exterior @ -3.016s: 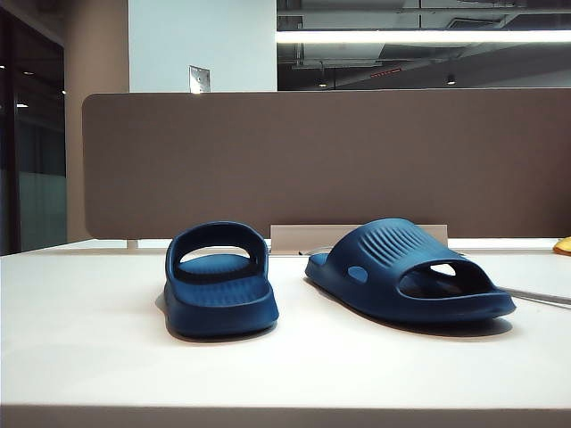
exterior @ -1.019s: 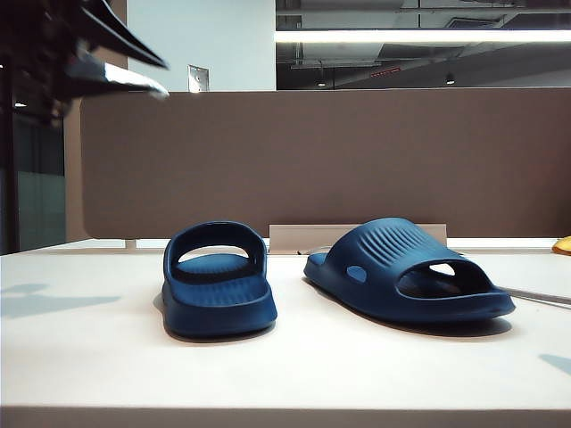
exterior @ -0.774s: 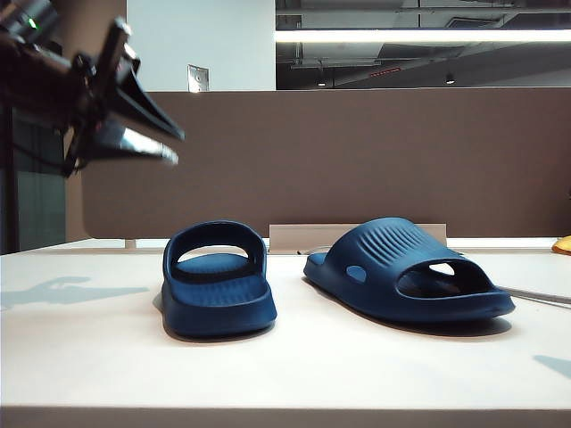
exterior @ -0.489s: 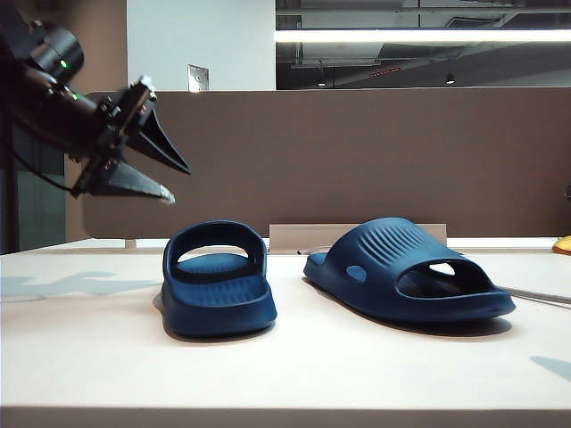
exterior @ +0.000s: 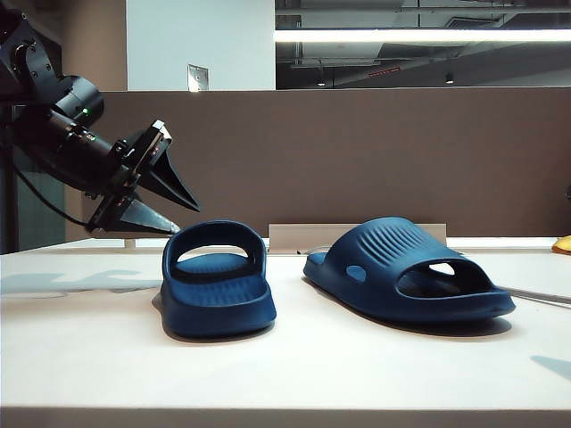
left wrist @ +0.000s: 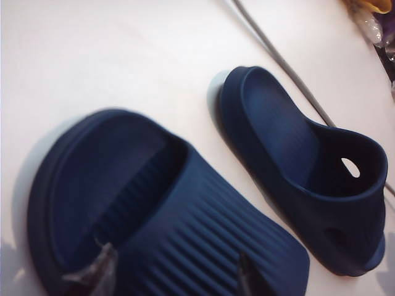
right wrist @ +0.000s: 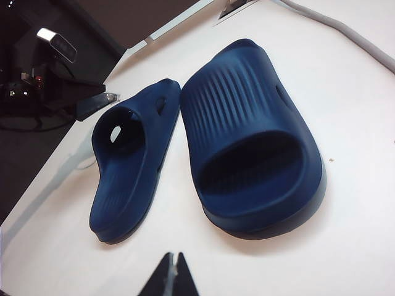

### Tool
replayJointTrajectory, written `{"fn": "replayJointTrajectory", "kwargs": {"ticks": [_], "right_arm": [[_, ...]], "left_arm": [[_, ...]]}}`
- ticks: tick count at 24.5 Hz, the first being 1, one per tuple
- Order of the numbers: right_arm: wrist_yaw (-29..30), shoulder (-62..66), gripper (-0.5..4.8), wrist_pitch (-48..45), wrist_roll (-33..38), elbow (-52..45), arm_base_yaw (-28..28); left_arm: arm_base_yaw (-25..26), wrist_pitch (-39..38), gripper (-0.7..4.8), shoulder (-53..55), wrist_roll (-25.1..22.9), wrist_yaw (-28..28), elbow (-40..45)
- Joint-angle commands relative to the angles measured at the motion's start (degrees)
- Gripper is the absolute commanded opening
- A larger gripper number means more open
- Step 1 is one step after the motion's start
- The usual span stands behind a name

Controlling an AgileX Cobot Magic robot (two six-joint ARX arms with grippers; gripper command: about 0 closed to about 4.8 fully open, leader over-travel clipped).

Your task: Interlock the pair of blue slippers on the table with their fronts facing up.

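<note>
Two dark blue slippers lie side by side on the white table (exterior: 80, 348). The left slipper (exterior: 219, 281) shows its open end to the exterior camera. The right slipper (exterior: 406, 272) lies slantwise with its ribbed strap up. My left gripper (exterior: 188, 219) hangs open just above and left of the left slipper, apart from it. In the left wrist view its open gripper (left wrist: 176, 271) straddles the ribbed strap of that slipper (left wrist: 185, 228), with the other slipper (left wrist: 302, 172) beyond. My right gripper (right wrist: 173, 264) is shut and empty, above bare table short of both slippers (right wrist: 253, 142), (right wrist: 126, 172).
A brown-grey divider panel (exterior: 357, 160) stands behind the slippers, with a low white block (exterior: 299, 237) at its foot. A grey cable (exterior: 535, 296) runs along the table at the right, and a yellow thing (exterior: 563, 245) sits at the right edge.
My left arm has come down from the upper left towards the left slipper, and its jaws have opened wide. Neither slipper has moved.
</note>
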State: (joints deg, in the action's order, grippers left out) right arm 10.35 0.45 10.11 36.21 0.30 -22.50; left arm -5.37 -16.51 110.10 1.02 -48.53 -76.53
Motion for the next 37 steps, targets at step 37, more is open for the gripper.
{"fn": "replayJointTrajectory", "kwargs": {"ticks": [37], "right_arm": [[0.3,0.1,-0.01,-0.4,-0.2,0.2,-0.1]], "left_arm": [[-1.4,0.8,2.5,3.8,-8.1,-0.1,-3.1]]}}
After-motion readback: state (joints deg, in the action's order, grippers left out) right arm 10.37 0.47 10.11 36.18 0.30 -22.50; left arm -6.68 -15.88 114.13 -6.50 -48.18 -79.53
